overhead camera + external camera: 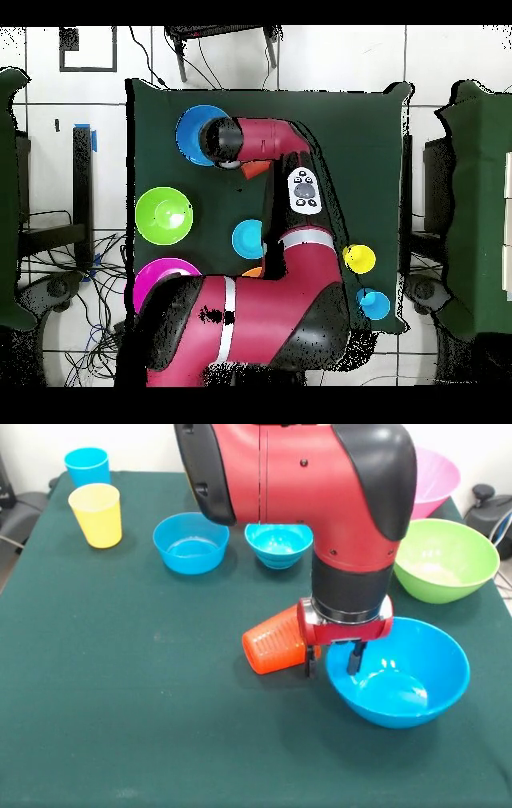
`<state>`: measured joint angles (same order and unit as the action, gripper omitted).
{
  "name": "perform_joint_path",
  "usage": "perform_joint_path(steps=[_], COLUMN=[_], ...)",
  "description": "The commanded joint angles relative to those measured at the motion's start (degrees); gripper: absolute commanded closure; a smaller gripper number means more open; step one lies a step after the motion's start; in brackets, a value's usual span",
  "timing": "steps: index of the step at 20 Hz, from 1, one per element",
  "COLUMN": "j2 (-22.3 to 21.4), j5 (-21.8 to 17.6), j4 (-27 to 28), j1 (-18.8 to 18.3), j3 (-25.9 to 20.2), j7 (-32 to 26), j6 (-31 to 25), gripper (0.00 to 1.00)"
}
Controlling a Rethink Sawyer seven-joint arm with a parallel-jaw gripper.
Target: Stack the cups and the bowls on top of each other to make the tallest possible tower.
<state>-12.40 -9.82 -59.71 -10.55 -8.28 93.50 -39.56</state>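
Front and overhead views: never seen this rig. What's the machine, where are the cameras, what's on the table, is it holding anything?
The machine is a red and black robot arm with a gripper at its end. The front view looks across the table at the robot; the overhead view looks straight down, turned half round against it.

On the green table in the front view: a sky blue cup and a yellow cup upright at the far left, an orange-red cup lying on its side, two smaller blue bowls, a green bowl, a pink bowl behind the arm, and a larger blue bowl.

The gripper hangs at that bowl's rim, one finger inside and one outside, beside the tipped cup. It appears open, holding nothing. Nothing is stacked.
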Motion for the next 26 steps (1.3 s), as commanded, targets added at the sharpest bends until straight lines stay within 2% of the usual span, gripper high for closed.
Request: perform_joint_path(steps=[1, 6, 10, 11, 16, 20, 26], j2=[3.20, 4.65, 4.10, 4.08, 4.32, 3.98, 2.94], j5=[-1.56, -2.03, -2.35, -2.26, -1.95, -2.09, -0.96], j4=[-1.37, 0.79, -0.76, -1.02, -0.12, 0.35, -0.24], j1=[-0.64, -0.40, -0.12, 0.02, 0.21, 0.02, 0.24], j3=[-1.66, -1.38, -0.94, -0.79, -0.69, -0.89, -0.28], j7=[4.12, 3.22, 3.65, 4.15, 4.19, 1.81, 3.10], j6=[4.43, 4.80, 6.63, 7.10, 6.32, 5.92, 4.21], gripper=[0.00, 0.00, 0.00, 1.00, 1.00, 1.00, 1.00])
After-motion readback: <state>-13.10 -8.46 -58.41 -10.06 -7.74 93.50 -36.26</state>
